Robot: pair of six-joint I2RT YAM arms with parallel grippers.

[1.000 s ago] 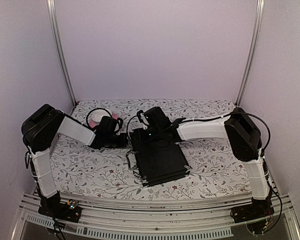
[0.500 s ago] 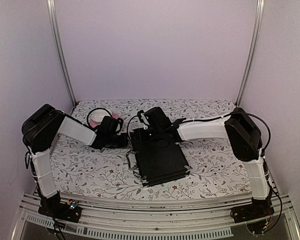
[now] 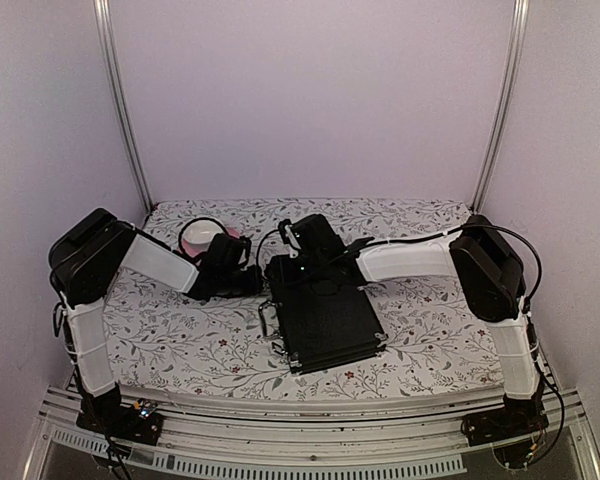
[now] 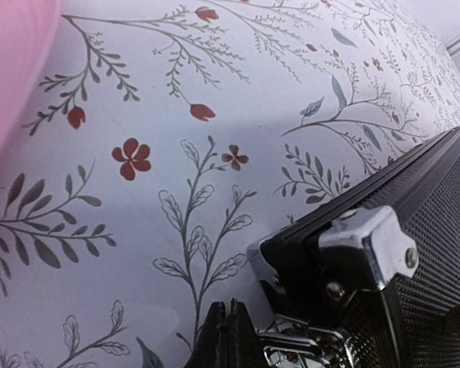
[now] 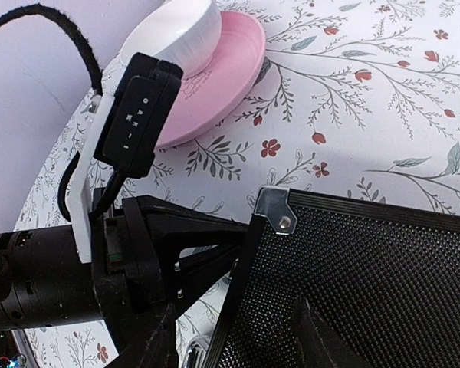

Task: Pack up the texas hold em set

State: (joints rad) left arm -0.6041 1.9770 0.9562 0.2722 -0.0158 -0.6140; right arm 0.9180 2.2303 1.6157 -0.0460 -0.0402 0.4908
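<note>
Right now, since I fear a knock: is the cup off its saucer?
No, in the right wrist view the cup sits on the pink saucer.

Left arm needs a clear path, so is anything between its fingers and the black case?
Nothing visible. The shut left fingers sit right beside the black case at its metal corner; the pink saucer lies off to the side.

Left arm (image 3: 160, 262), right arm (image 3: 405, 262): white links, bulky black joint housings (image 3: 85, 252), black bases (image 3: 120, 420). Black cables (image 5: 38, 11) loop along both. Left wrist camera (image 5: 134, 115): black box, white lettering, white bracket. Left gripper (image 4: 228, 337): black, angular.
</note>
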